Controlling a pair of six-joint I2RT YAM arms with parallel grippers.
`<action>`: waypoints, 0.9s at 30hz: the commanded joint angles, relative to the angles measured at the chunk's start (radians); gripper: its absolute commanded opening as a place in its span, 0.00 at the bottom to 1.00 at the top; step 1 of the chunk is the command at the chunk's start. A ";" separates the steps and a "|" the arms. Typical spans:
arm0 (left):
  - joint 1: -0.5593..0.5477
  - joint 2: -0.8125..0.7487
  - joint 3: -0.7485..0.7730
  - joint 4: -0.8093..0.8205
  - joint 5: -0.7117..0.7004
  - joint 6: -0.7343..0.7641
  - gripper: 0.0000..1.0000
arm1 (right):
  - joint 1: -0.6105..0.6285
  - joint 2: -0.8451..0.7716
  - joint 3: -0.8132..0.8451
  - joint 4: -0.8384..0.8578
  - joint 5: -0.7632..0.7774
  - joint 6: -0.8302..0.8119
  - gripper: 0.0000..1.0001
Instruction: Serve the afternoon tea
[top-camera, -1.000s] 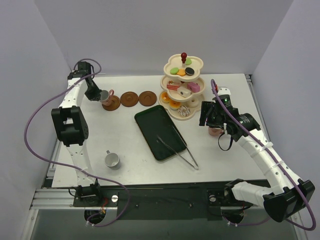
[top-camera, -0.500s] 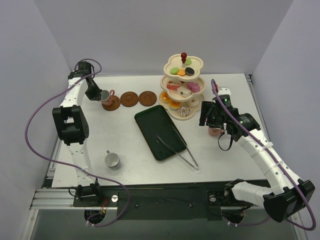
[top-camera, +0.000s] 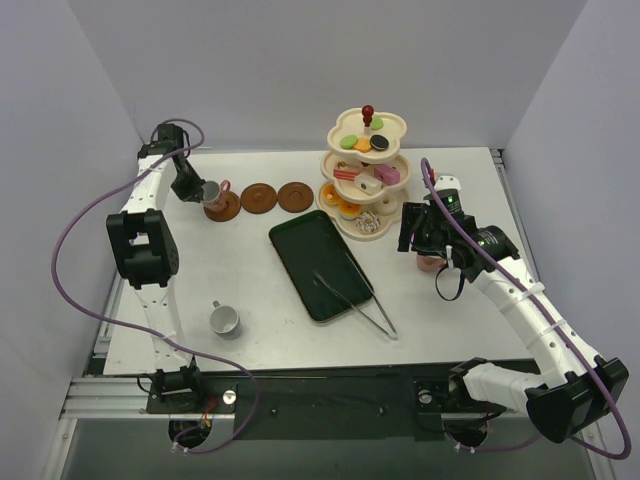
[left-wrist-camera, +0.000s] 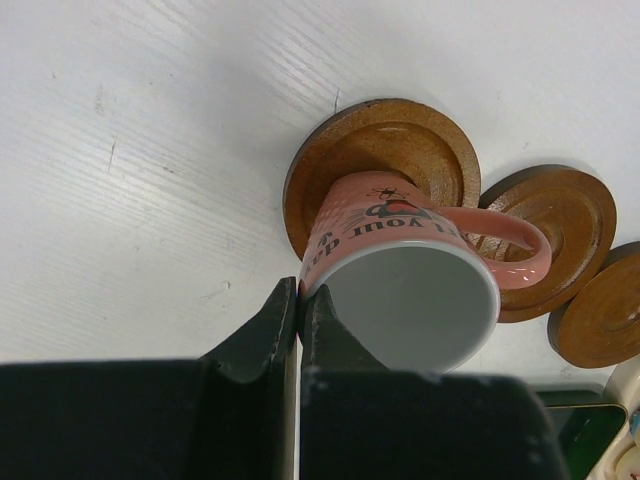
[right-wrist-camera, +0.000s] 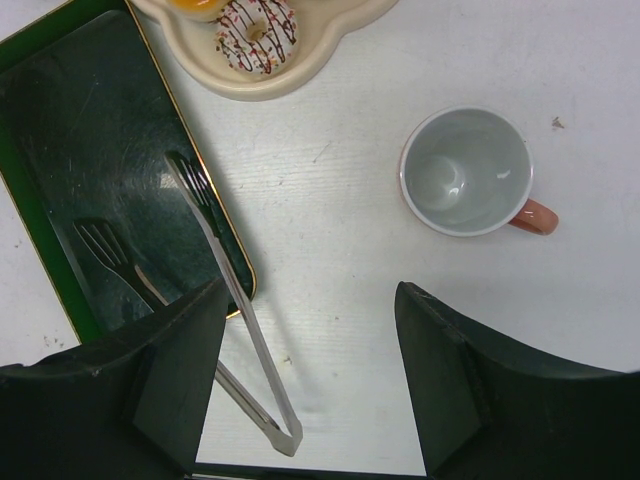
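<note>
Left wrist view has the left fingers (left-wrist-camera: 285, 335) pressed together. They seem to be nipping the near wall of the pink cup (left-wrist-camera: 400, 260) at its rim, though the seam between them is too tight to show how much wall sits in it. The cup leans mouth-first toward the camera. Its base meets the leftmost saucer (left-wrist-camera: 380, 130) and its handle reaches out over the middle saucer (left-wrist-camera: 575, 210).

The right fingers (right-wrist-camera: 175, 370) stand wide apart over the desk (right-wrist-camera: 330, 230) and hold nothing. A second cup (right-wrist-camera: 465, 170) stands upright on the desk ahead of them, mouth up. It is not centred in the gap but lies off toward the finger farther from the green tray (right-wrist-camera: 110, 170). Its handle sticks out on that same far side, away from the tongs (right-wrist-camera: 225, 290).

For a rim grip, I judge the right arm must reach forward and slide away from the tray until one finger drops inside the mouth. It should come in on the side clear of the handle.

From above, both bare saucers lie beyond the tray, beside the tiered stand (top-camera: 365, 175), and are nearer the left arm. A third cup (top-camera: 224, 320) waits alone near the left arm's base.
</note>
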 joint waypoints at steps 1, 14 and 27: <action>0.005 0.006 0.065 0.020 0.027 -0.004 0.00 | 0.001 0.010 0.000 -0.010 0.021 0.001 0.63; 0.005 0.032 0.084 0.014 0.043 -0.002 0.02 | -0.001 0.027 0.010 -0.010 0.021 -0.009 0.63; 0.006 0.051 0.102 0.014 0.055 -0.015 0.02 | -0.002 0.042 0.017 -0.010 0.023 -0.016 0.63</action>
